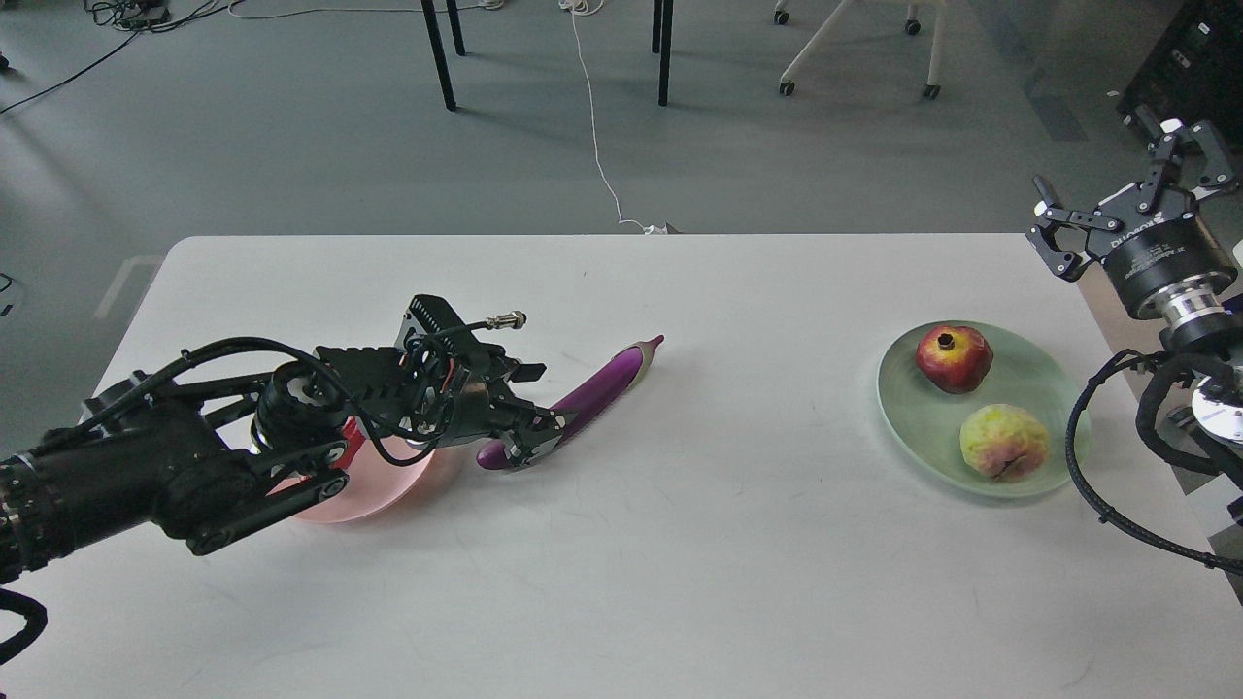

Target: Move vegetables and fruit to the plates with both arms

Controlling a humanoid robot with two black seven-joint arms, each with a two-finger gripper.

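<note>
Head view
Eggplant (594, 395): flat on white table (680, 582), long axis from 7 to 1 o'clock, greyish cap at the far end.
Left gripper (532, 439): fingers closed around eggplant's near end.
Pink plate (393, 485): at 9 o'clock of eggplant, mostly hidden under left arm.
Green plate (1049, 388): well apart at 3 o'clock; holds pomegranate (954, 358) and yellow-green fruit (1004, 442).
Right gripper (1131, 209): fingers spread, holding nothing, raised past table's right edge.
</note>
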